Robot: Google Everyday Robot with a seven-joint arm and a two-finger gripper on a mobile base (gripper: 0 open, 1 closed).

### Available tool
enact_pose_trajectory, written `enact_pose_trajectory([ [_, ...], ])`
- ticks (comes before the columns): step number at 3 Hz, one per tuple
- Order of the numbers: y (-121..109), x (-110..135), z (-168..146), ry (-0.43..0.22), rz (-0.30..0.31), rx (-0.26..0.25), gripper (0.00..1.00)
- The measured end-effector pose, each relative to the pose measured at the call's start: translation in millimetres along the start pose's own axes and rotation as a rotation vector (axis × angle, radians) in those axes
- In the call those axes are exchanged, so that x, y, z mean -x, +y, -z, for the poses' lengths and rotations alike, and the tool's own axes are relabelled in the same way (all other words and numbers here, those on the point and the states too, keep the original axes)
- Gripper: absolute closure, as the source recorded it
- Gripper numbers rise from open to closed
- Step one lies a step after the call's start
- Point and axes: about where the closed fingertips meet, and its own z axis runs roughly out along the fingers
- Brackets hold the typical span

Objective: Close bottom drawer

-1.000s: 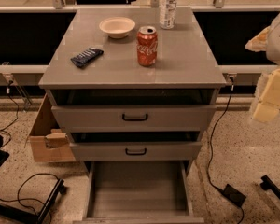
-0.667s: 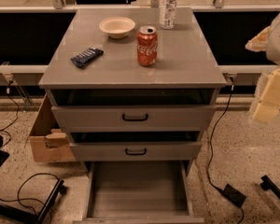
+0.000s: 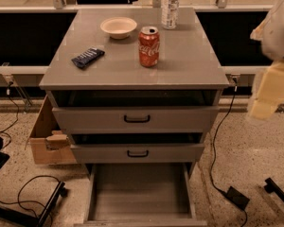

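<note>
Bottom drawer (image 3: 139, 193) lies low and to the left of the hand (image 3: 267, 91). The hand hangs high at the right edge of the scene, beside the grey bench (image 3: 194, 60) and well apart from it. The hand is open. This drawer is pulled far out toward the near side, under two drawers that are slightly open. I think the hand must come down, left and nearer, and then push the front straight toward the far side.
</note>
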Motion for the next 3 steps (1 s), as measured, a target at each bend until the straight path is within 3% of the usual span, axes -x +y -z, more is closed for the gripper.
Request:
enact_pose_trajectory([
  [1, 25, -2, -37, 0.066, -0.019, -0.021, 0.0],
  [3, 99, -37, -166, 0.165, -0.1, 0.059, 0.0],
])
